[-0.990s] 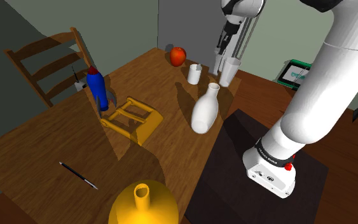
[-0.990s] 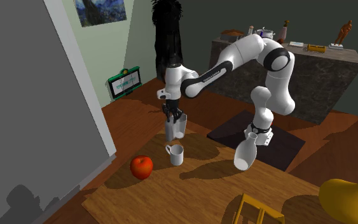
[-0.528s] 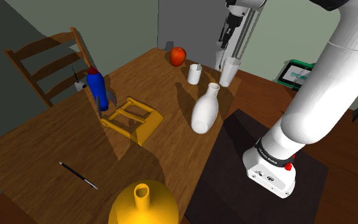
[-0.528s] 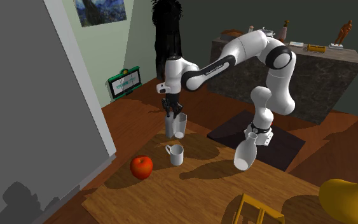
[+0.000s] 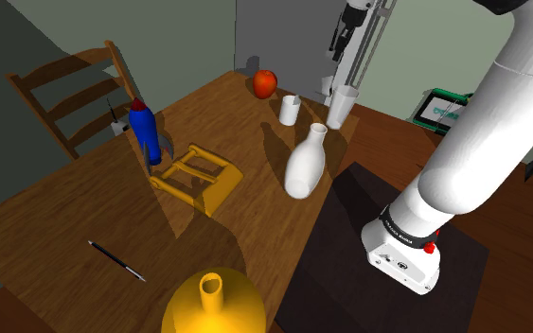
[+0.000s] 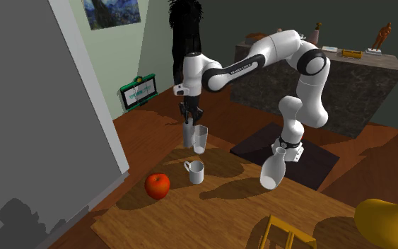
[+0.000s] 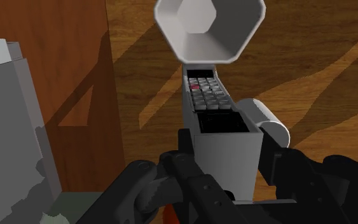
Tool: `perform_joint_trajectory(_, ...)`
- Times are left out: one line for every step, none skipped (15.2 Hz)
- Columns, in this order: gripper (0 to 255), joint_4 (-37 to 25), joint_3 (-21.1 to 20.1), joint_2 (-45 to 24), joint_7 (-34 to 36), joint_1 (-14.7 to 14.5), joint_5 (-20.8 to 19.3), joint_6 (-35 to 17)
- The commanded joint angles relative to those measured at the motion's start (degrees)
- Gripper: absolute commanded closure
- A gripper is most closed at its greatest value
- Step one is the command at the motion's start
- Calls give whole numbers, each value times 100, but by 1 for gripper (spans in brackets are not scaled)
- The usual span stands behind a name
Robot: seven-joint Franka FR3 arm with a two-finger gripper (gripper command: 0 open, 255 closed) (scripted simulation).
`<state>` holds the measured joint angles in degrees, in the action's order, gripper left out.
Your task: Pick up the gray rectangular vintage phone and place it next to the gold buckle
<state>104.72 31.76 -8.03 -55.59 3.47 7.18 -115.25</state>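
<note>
Wooden table [image 5: 56, 227] spreads across the shoulder view. I have the gold buckle [image 5: 215, 192] lying near the middle of the frame, close to a blue bottle [image 5: 143, 132]. My gripper [image 5: 341, 43] hangs at the top, right of centre, above a white tumbler [image 5: 342, 106] and well apart from the buckle. On the second exterior view the gripper [image 6: 188, 113] sits upper centre with the grey phone [image 6: 187, 133] hanging upright from it, just beside the tumbler [image 6: 200, 139]. A white mug [image 6: 194, 171] and a red apple [image 6: 157, 186] lie lower in the frame. On the wrist view the black fingers [image 7: 279, 168] are closed tight on the grey phone [image 7: 208, 95], whose keypad end points toward the tumbler [image 7: 209, 28].
</note>
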Motion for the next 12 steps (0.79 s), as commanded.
perform_joint_trajectory(255, -128, 1, 27, 31, -7, -24, 148)
perform_joint_trajectory(255, -189, 3, 42, 41, -8, -35, 221)
perform_joint_trajectory(255, -252, 5, 55, 51, -8, -46, 294)
perform_joint_trajectory(255, -315, 7, 67, 59, -8, -56, 367)
perform_joint_trajectory(255, -381, 9, 77, 68, -8, -65, 441)
perform_joint_trajectory(255, -448, 11, 87, 75, -8, -73, 516)
perform_joint_trajectory(255, -516, 13, 94, 82, -7, -80, 590)
perform_joint_trajectory(255, -586, 15, 101, 89, -6, -86, 665)
perform_joint_trajectory(255, -658, 16, 105, 94, -5, -90, 741)
perform_joint_trajectory(255, -731, 18, 109, 100, -3, -94, 817)
perform_joint_trajectory(255, -806, 20, 110, 104, -1, -97, 893)
perform_joint_trajectory(255, -883, 22, 111, 108, 2, -99, 970)
